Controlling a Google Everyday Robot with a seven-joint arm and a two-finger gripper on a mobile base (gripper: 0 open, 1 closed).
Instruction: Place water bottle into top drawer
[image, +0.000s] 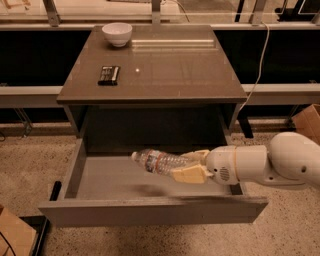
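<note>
The water bottle (160, 162) is clear with a white cap and a banded label. It lies nearly level, cap to the left, held just above the grey floor of the top drawer (115, 180), which is pulled fully out under the grey-brown table (165, 70). My gripper (189, 166) reaches in from the right over the drawer's right half and is shut on the bottle's base end. A faint shadow lies on the drawer floor below the bottle.
A white bowl (117, 34) stands at the table's back left. A small black object (109, 75) lies on the table's left side. A cardboard box (306, 123) stands at the right, another at the bottom left (15, 235). A white cable (256, 75) hangs right of the table.
</note>
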